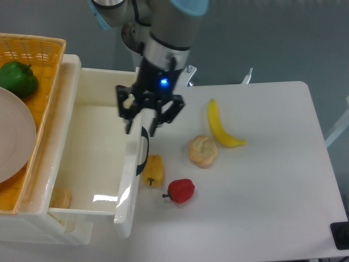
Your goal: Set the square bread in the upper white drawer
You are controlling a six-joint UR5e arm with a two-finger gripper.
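White glossy plastic fills the left half of the fixed camera's view: the upper white drawer [82,164] stands pulled out, its dark curved handle [143,150] on the front wall facing the table. The gripper [143,129] hangs directly above that front wall, just over the handle's top end, with its two fingers [154,123] spread apart and nothing between them. A blue light glows on the wrist above the fingers.

Down and to the left of the gripper, well apart from it, the square bread [60,197] lies on the drawer floor in the near left corner, close against the left wall and partly hidden by the rim. It is a small tan block, and the gripper is not touching it.

Below the gripper, just outside the drawer front and beside the handle, a yellow pepper [154,170] lies on the white table [262,207]. A red pepper [181,190] sits a little further down and to the right. To the gripper's right lies a round pale bun [203,150], and past that a banana [220,126], curved, with its lower end near the bun.

Far to the left of the gripper, beyond the drawer, a woven yellow basket [39,82] holds a green pepper [18,78] and a white plate [15,143], the plate cut off by the frame edge.
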